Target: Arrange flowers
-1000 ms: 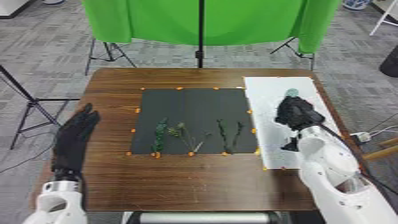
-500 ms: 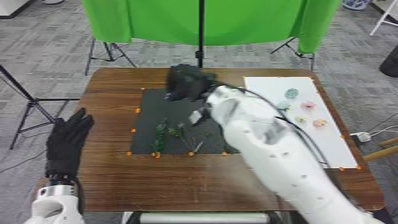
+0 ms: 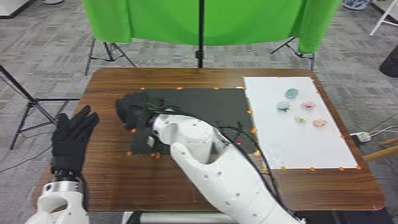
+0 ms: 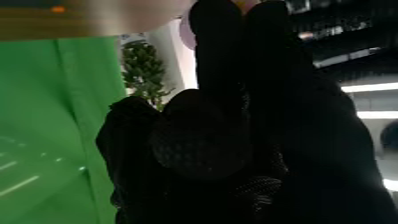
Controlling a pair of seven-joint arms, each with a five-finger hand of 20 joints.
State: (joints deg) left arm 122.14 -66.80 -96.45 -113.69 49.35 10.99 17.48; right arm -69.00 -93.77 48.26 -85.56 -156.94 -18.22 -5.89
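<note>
My right hand is over the upper left edge of the dark mat. Its black glove also shows in the right wrist view, with a small pinkish-yellow patch beside it that I cannot identify. Hand and forearm cover much of the mat's lower part, where the green stems are mostly hidden. On the white sheet lie small flower heads: a teal one, a blue-green one, a pink one, a pale yellow one and an orange-pink one. My left hand is open left of the mat.
Orange markers line the edges of the mat and the sheet on the brown table. A green cloth hangs on stands beyond the far edge. A black tripod stands on the floor at the left.
My right hand has swung from the white sheet, over the mat's far side, to the mat's upper left, uncovering the flower heads and covering the stems. The left hand has shifted slightly.
</note>
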